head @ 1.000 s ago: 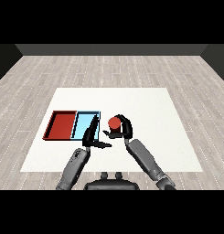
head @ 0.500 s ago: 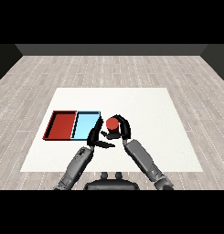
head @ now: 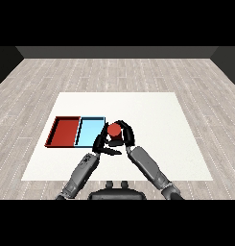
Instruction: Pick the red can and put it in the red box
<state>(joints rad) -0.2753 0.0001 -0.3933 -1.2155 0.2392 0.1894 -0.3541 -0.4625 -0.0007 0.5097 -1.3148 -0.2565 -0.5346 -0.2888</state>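
A small red cylindrical can (head: 113,130) stands upright in the grasp of the right robot hand (head: 124,136), whose black fingers curl round its far and right sides while the thumb closes in from the near side, so the can's round top shows between them. The can sits just to the right of the light blue shallow rectangular tray (head: 90,131), close to that tray's right edge and outside both trays. Whether it rests on the white flat surface (head: 152,115) or is lifted off it cannot be told from this view. The red shallow rectangular tray (head: 64,131) lies immediately to the left of the blue one, the two touching along their shared side, and it holds nothing. The left robot hand (head: 100,145) lies just near and left of the can, beside the near right corner of the blue tray, its fingers pointing to the far side and its thumb pointing to the right on the near side of the other hand, holding nothing. Both grey forearms come in from the near edge and converge towards the can.
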